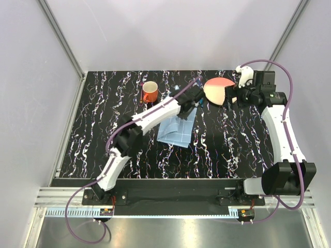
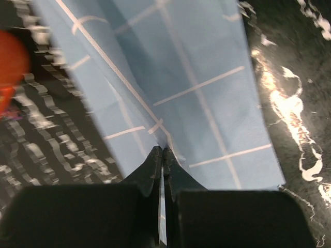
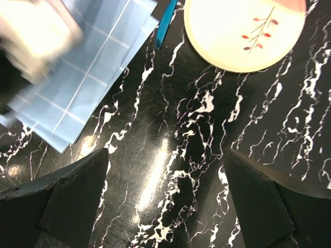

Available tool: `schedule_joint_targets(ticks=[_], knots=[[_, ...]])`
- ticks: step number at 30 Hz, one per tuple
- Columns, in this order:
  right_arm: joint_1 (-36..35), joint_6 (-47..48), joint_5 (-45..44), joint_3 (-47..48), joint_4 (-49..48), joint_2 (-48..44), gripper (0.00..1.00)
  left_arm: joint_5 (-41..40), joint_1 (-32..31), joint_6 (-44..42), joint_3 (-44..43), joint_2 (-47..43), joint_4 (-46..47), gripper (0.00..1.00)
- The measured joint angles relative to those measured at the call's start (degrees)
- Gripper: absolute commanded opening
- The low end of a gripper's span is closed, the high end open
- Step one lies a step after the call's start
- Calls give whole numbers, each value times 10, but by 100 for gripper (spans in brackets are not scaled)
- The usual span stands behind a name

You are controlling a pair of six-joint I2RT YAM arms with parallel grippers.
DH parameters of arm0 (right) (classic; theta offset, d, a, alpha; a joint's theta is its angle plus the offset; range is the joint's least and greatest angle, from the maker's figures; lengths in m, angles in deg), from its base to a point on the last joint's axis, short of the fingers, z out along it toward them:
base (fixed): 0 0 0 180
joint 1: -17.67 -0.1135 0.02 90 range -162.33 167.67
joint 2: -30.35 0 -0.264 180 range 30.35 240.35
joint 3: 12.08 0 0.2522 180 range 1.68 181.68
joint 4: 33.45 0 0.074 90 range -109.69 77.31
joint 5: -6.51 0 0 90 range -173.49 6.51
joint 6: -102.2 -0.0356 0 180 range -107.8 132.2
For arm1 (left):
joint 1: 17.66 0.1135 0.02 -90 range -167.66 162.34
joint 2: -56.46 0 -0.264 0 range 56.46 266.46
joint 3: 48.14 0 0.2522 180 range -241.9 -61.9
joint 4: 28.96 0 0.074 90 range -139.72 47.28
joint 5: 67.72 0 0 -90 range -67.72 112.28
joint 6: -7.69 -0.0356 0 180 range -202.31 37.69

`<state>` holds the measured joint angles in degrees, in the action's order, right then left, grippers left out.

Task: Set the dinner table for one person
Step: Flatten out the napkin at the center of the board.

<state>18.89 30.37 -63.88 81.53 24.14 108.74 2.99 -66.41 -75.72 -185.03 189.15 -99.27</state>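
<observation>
Pale grey walls [image 1: 26, 88] meet at slanting aluminium corner posts [image 1: 61, 39].

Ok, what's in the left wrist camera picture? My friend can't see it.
The left fingers are shut tight, pinching the edge of a light-blue checked cloth that spreads away from them. Under it is the black dinner table with white streaks, and a blurry orange thing shows at the left edge.

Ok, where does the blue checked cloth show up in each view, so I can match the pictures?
Top external: the blue checked cloth lies mid-table, its far edge at the left gripper.
Left wrist: the cloth fills the upper middle, a fold pinched in the shut gripper.
Right wrist: the cloth is in the upper left corner.
Shared landmark: the black, white-streaked dinner table, in all three.
</observation>
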Motion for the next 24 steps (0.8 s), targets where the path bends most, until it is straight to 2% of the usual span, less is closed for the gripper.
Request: schedule_joint_targets(ticks=[11, 24], knots=[[-26, 7, 6, -21, 11, 0, 100, -71, 24, -19, 17, -132, -3, 0], [-82, 30, 5, -31, 11, 21, 100, -90, 31, -19, 109, -157, -4, 0]])
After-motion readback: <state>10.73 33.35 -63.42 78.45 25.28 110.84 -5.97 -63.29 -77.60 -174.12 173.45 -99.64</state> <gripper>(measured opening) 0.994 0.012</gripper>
